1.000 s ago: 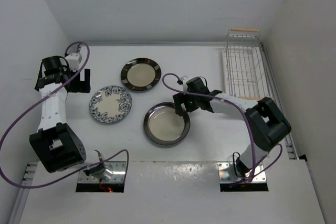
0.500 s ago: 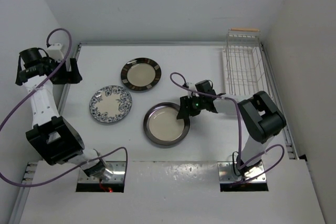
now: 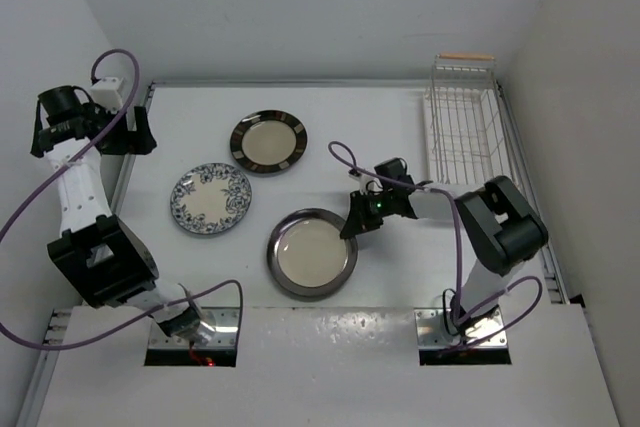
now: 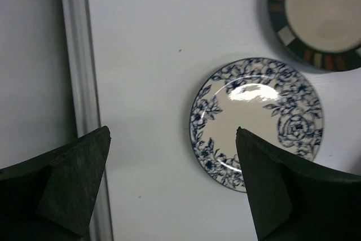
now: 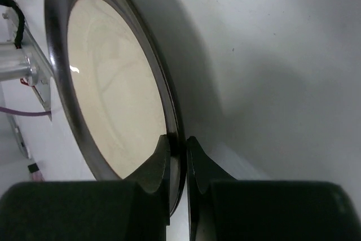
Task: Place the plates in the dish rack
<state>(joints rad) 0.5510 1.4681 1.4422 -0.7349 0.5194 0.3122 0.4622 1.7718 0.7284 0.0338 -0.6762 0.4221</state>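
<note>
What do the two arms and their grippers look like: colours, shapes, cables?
The left arm and right arm have white links and bulky black joint housings. A purple cable loops loosely along each. The left gripper and right gripper carry dark, matt, wedge-shaped fingers.

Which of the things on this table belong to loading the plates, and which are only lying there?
Belong to the job: grey-rimmed round plate with cream centre, its rim pinched by the right gripper; white plate with blue floral pattern; dark-rimmed plate with cream centre; white wire dish rack.
Only lying about: just the purple cables of the arms.
</note>
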